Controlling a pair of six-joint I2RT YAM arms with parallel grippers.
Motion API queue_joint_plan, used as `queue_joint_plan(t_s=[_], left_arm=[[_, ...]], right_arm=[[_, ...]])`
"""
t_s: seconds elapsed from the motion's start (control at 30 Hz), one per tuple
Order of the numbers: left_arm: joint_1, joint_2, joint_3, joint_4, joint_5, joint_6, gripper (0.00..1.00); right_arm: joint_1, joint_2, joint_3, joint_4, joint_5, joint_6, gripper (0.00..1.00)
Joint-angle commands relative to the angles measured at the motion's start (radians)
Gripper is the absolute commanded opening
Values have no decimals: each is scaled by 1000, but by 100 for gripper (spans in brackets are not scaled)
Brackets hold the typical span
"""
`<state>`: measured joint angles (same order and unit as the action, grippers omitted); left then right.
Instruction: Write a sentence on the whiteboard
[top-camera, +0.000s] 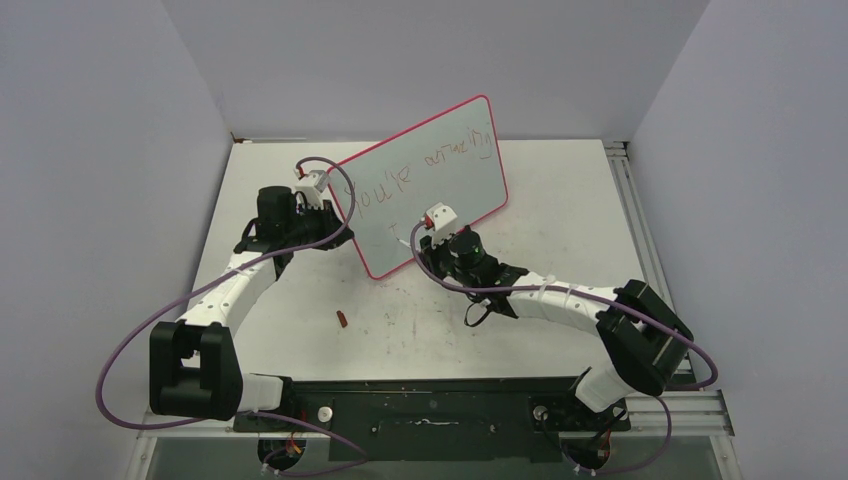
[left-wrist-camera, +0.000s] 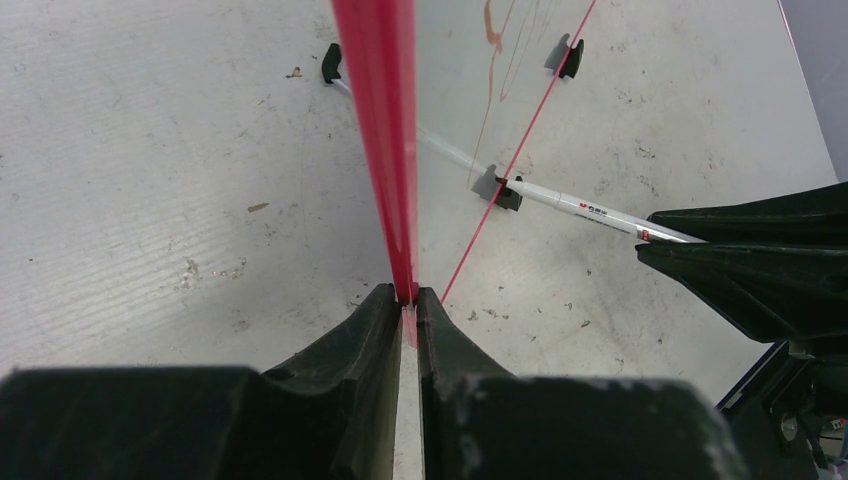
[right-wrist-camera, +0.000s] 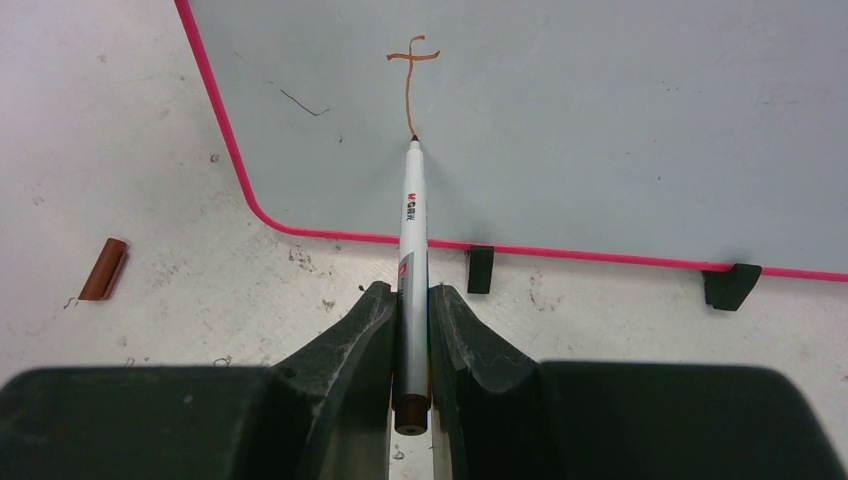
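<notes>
We see the large rounded-corner whiteboard (top-camera: 440, 195), pale grey-white with a pink-red rim, standing on edge on the white table (top-camera: 290, 290). It sits around the middle of the table, toward the far side, propped on two small black clip feet (right-wrist-camera: 480, 269). The sentence (top-camera: 385, 192), thin reddish-brown scrawled handwriting, runs across the board's face. From above we make out one full line and, below it, only the start of a second.

The left gripper (left-wrist-camera: 410, 300) is at the board's left end. Its jaws are closed on the pink-red rim, which runs straight out of the narrow slit between them. They hold nothing else.

The right gripper (right-wrist-camera: 412, 300) is on the near side of the board, to the right of the left one. Its jaws are clamped on a slim white marker (right-wrist-camera: 411, 215) with red print on the barrel. They grip its rear half, so the brown back end pokes out toward the wrist. The marker points away at the board. Its dark tip meets the end of a small reddish-brown cross-shaped stroke (right-wrist-camera: 411, 75), close to the board's rounded corner by the table.

A small brown cylindrical marker cap (right-wrist-camera: 103, 268) lies on the table nearer than the board, between the two arms and apart from both grippers.
</notes>
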<state>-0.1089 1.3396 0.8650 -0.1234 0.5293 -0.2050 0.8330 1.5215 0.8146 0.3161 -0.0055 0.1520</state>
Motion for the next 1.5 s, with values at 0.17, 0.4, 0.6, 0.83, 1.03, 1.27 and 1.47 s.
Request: queue_joint_plan(t_s=[0.17,0.4,0.6,0.83,1.03,1.27,1.47], left_arm=[[-15,-22,42,15,23,3,8],[-15,-25,42,13,21,3,8],[-15,-28,41,13,17,4,8],[-15,-28,41,13,15,4,8],[-15,-29,40,13,16,4,8],[-15,-22,42,12,14,4,8],[-15,-23,40,10,10,6,8]], right_arm=[[5,-5,15,25,79,-14,5],[6,-16,29,25,92,-19,5],[5,-96,8,19,86,-17,5],[6,-158,7,-14,95,-26,5],[5,-174,-1,-14,91,-31,5],[-28,-162,-8,7,21,-35,5],[-74,-143,-21,32,-55,-32,5]])
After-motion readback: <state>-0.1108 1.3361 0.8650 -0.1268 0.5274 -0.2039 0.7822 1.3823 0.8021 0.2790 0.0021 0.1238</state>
